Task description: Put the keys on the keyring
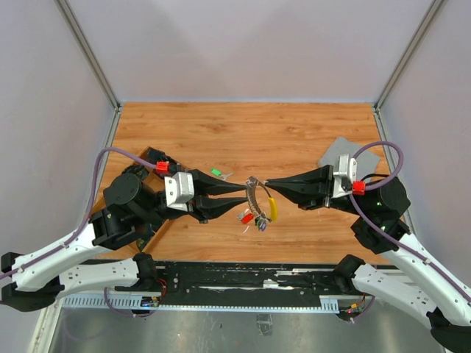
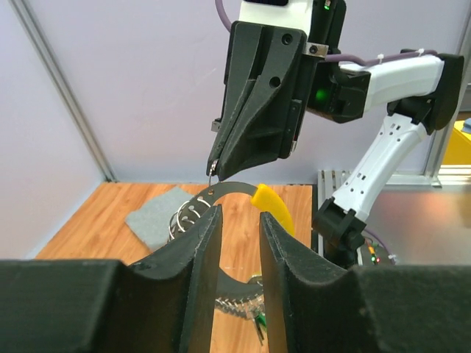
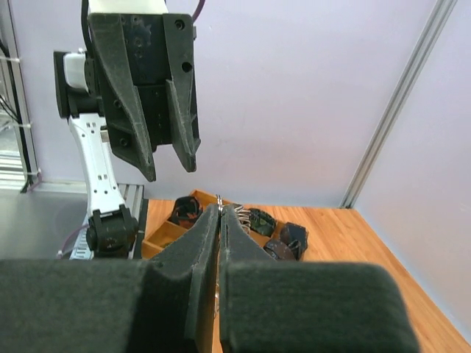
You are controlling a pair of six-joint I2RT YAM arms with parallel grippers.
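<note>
Top external: keyring point(image 1: 254, 198) pinched in closed right gripper point(image 1: 266, 184), left gripper point(image 1: 244, 193) narrowly parted, empty, just beside; could twist ring free if bumped.

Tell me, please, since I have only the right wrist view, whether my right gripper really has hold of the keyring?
Observer: Yes. The left wrist view shows the right gripper shut on the keyring, pinching its upper arc.
Operator: Thank you. Is any key lying off the ring?
Observer: The top view shows one green key alone on the table, just beyond the left gripper.
Operator: And which key is nearest that gripper?
Observer: A red key head on the ring, just past that open gripper.
</note>
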